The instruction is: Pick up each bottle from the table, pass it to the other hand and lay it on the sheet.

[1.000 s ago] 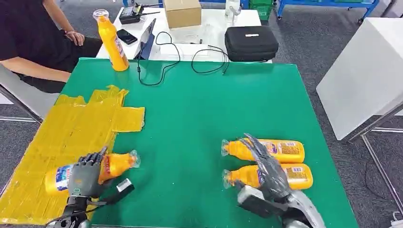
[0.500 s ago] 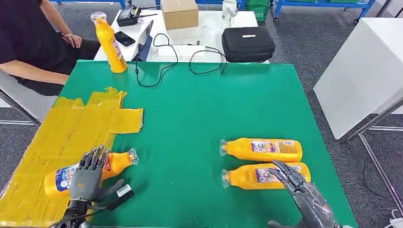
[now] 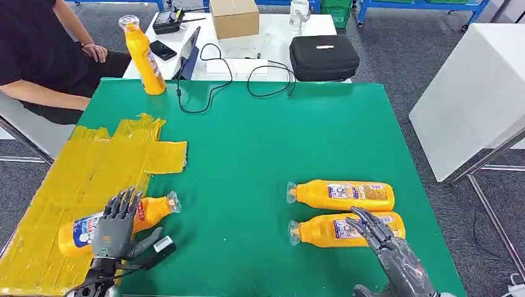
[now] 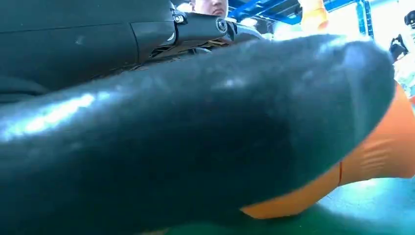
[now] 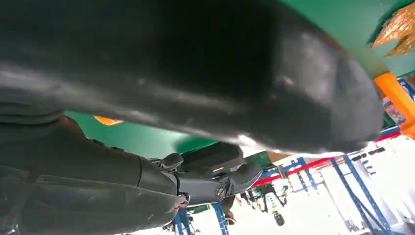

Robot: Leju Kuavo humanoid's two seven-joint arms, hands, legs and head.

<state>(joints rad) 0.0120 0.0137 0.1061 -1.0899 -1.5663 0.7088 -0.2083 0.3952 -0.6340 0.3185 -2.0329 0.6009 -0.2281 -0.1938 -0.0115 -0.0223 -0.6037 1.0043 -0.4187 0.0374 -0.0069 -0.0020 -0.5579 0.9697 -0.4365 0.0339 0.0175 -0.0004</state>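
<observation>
One orange bottle lies on the yellow sheet, its cap toward the table's middle. My left hand is over its middle with the fingers straight and spread, gripping nothing. The left wrist view shows the bottle's orange body right beside the thumb. Two more orange bottles lie side by side on the green table at the right, the far one and the near one. My right hand is open, its fingers spread over the base end of the near bottle.
Another orange bottle stands upright at the table's back left corner. A person sits beside that corner. Behind the table are a black case, a cardboard box and cables. A white table stands to the right.
My left hand's fingers have straightened off the bottle on the sheet. My right hand has drawn back toward the near edge, from across both right bottles to the near one's base.
</observation>
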